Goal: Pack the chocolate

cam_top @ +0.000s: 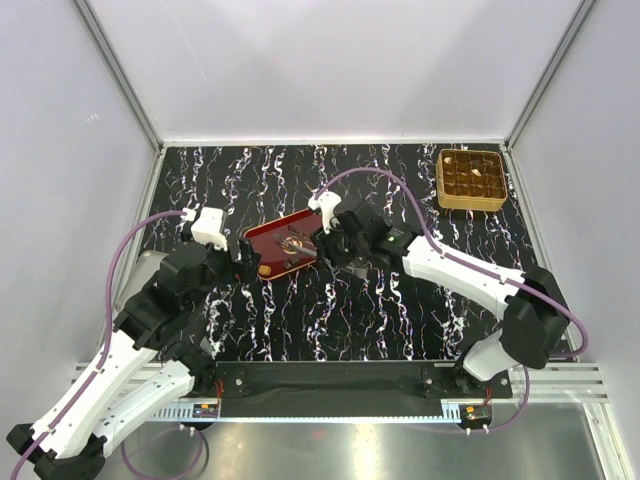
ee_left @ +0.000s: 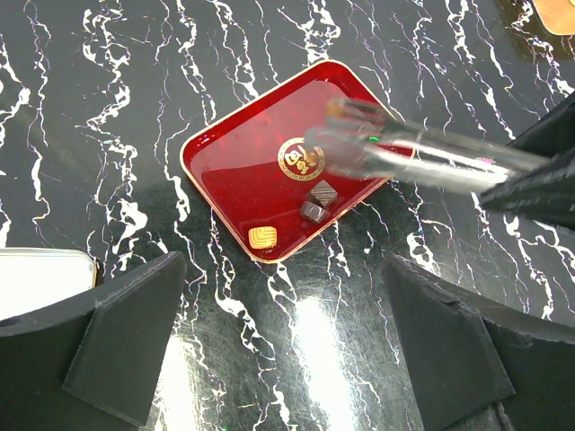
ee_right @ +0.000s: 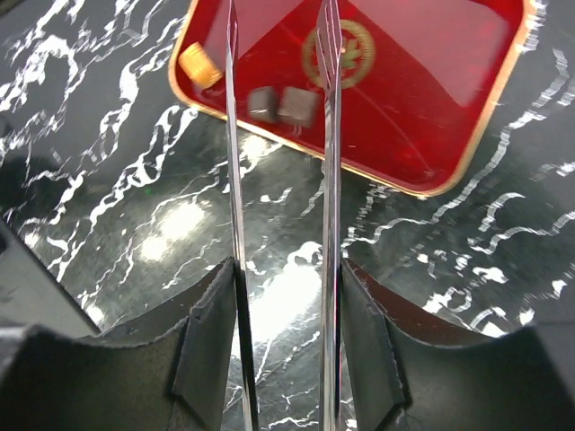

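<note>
The red tray (cam_top: 285, 245) (ee_left: 243, 153) (ee_right: 422, 99) lies on the marble table and carries three pieces of chocolate: a tan one (ee_left: 262, 237) (ee_right: 199, 65) and two dark brown ones (ee_left: 322, 193) (ee_right: 296, 105) side by side. My right gripper (ee_right: 285, 287) (cam_top: 335, 245) is shut on a pair of metal tongs (ee_right: 331, 135) (ee_left: 404, 154). The tong blades stand apart with nothing between them, reaching over the tray near its gold emblem. My left gripper (ee_left: 287, 323) (cam_top: 245, 258) hangs open over the bare table just left of the tray.
The square golden box (cam_top: 471, 179) with its grid of compartments sits at the far right corner of the table. A white object (ee_left: 40, 278) lies left of the left gripper. Grey walls enclose the table on three sides.
</note>
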Controlling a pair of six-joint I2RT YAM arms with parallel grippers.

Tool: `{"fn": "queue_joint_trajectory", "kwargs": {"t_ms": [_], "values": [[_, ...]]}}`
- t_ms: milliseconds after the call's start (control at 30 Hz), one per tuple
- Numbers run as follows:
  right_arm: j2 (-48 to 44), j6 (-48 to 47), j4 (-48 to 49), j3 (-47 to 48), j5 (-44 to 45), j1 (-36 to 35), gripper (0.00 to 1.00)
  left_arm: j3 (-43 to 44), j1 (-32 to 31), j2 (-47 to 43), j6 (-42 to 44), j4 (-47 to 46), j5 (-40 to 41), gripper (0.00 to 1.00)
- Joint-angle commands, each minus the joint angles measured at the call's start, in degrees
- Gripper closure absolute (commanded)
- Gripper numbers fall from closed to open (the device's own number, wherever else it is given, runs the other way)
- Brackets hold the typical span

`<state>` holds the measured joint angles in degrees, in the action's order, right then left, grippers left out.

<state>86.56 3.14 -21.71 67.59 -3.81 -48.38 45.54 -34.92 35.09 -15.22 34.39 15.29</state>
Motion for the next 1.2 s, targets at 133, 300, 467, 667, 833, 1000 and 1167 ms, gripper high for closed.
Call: {"fn": "queue_joint_trajectory", "kwargs": {"t_ms": [133,300,467,667,833,1000,1167], "values": [[4.13,-2.79,2.73,4.74,-1.90,-3.38,0.46,0.25,0.11,-0.20,0.28,-2.05,1.41,0.01],[7.30,-4.80,2.03,6.58,-2.25,-5.41,0.46,0.34,0.11,-0.37,0.19,-2.05,1.41,0.01],[9.32,-5.60,1.50,7.73,-1.29,-7.08,0.47,0.25,0.11,-0.46,0.19,-2.05,1.32,0.01],[10.82,-6.04,0.97,8.17,-0.76,-8.31,0.48,0.34,0.11,-0.46,0.19,-2.05,1.32,0.01],[11.43,-6.04,0.97,7.64,-0.14,-8.75,0.49,0.25,0.11,-0.46,0.19,-2.05,1.24,0.01],[11.96,-6.30,0.54,7.64,0.21,-8.84,0.49,0.34,0.11,-0.29,0.19,-2.05,1.23,0.01],[13.36,-6.39,0.27,8.34,1.62,-9.10,0.50,0.34,0.11,-0.37,0.19,-1.96,1.32,0.01]]}}
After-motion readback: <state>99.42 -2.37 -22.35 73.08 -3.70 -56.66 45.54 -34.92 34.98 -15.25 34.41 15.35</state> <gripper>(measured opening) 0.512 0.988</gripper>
